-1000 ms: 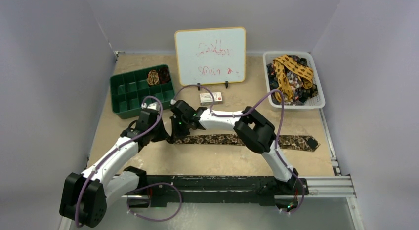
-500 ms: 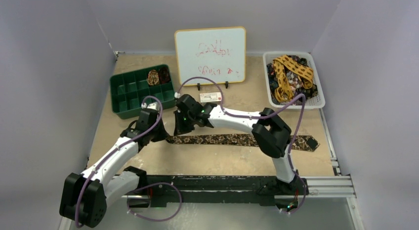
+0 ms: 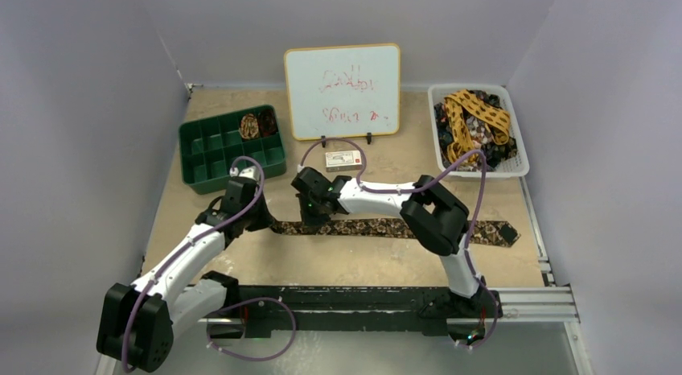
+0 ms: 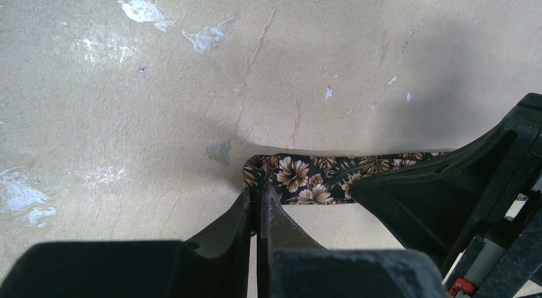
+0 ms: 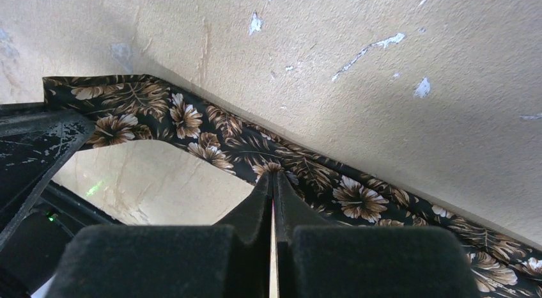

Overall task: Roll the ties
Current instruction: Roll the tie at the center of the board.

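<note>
Currently one tie (image 3: pixel 386 228), dark with a brown leaf-and-flower print, lies flat and fully unrolled across the middle of the table (image 3: pixel 362 266), narrow end to the left and wide pointed end to the right. Left gripper (image 3: pixel 263 219) is down at the narrow end with its fingers closed together. In the left wrist view its tips (image 4: pixel 259 199) are closed on the end of the tie (image 4: pixel 300 176) itself, which bends up between the fingers. Right gripper (image 3: pixel 313 215) is just right of the left one, over the same stretch of tie, also closed. In the right wrist view its tips (image 5: pixel 273 180) meet the near edge of the tie (image 5: pixel 192 122), which runs diagonally from upper left to lower right. Can't tell for the right gripper whether fabric is actually caught between the fingers or just touched. Green tray (image 3: pixel 201 158) sits at far left, with two coils (image 3: pixel 251 125) in its back-right compartments. White basket (image 3: pixel 519 167) at far right holds a heap of loose dark ties with a yellow tie (image 3: pixel 474 116) on top. Whiteboard (image 3: pixel 342 89) stands at the back centre, with a small box (image 3: pixel 343 158) just in front of it.
</note>
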Controlling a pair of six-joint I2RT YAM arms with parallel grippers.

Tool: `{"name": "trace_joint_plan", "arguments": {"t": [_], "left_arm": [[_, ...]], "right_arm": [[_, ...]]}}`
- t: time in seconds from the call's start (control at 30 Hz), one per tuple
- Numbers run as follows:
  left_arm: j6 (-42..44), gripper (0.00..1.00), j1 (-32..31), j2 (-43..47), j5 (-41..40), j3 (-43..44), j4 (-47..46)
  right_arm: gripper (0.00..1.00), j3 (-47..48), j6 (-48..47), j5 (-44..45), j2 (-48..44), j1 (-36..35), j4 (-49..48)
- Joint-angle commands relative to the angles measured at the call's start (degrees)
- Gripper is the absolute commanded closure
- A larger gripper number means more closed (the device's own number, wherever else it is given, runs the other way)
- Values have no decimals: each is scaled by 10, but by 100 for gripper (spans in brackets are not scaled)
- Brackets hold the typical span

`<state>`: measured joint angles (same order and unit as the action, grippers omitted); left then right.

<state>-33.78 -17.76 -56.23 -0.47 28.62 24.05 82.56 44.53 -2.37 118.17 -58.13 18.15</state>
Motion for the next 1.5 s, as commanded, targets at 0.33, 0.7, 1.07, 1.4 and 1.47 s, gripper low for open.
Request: {"name": "trace_joint_plan", "arguments": {"t": [0.33, 0.7, 1.07, 1.4, 1.47], "left_arm": [[7, 100, -3, 10, 2, 15, -10], [7, 100, -3, 11, 12, 16, -14], [-9, 100, -11, 23, 80, 23, -46], [-19, 100, -35, 14, 118, 60, -64], [-17, 100, -37, 6, 127, 60, -65]], "right_arm": [[100, 5, -21, 20, -51, 0, 26], [100, -12, -11, 28, -41, 0, 24], [100, -2, -3, 25, 18, 0, 37], [100, -2, -1, 25, 10, 2, 40], [100, -6, 0, 25, 4, 3, 32]]}}
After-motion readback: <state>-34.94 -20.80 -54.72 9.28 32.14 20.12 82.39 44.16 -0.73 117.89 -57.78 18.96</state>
